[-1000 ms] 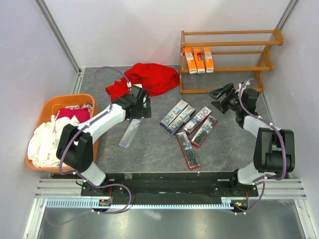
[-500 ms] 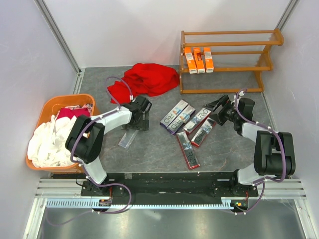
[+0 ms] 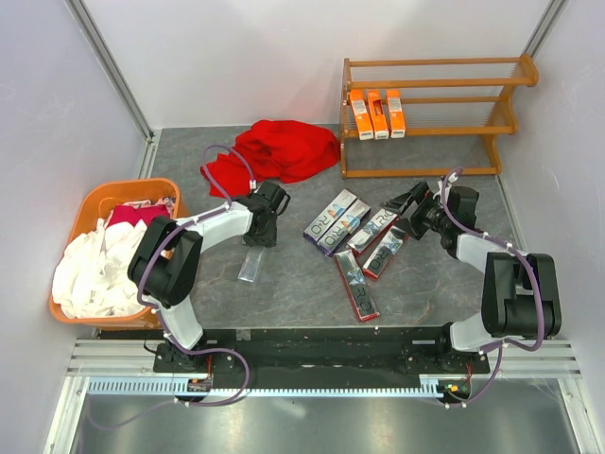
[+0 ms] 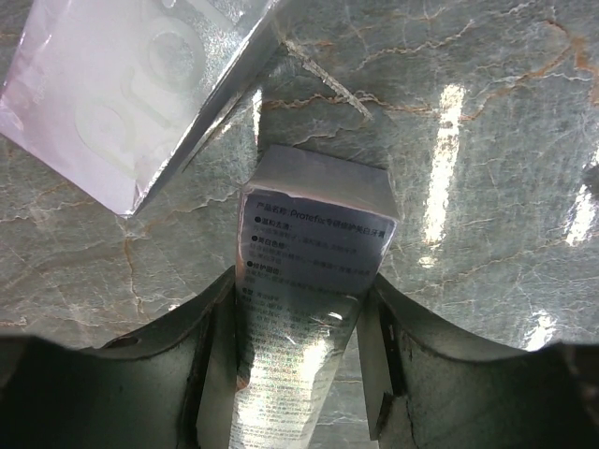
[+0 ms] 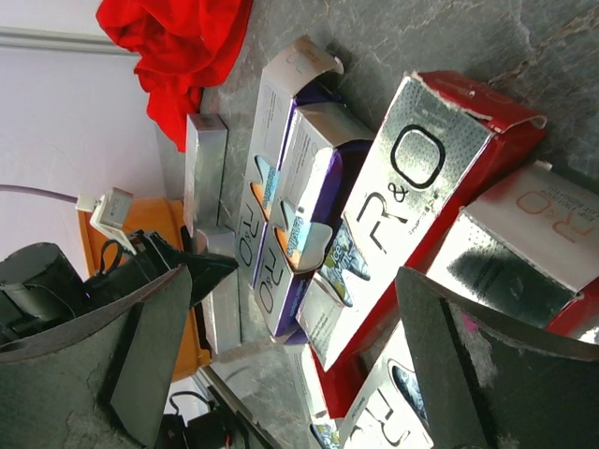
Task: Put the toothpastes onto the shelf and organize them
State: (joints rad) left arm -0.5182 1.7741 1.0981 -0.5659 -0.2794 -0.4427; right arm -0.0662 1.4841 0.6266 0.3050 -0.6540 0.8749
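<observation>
Silver box (image 4: 309,281) edges touching both left jaws.

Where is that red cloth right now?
Overhead view: the red cloth lies crumpled at the back, just left of the wooden shelf.

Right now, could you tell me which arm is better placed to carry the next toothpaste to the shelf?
Left, I think: the left gripper is closed on the silver box, while the right gripper hangs open above the other boxes, empty.
</observation>
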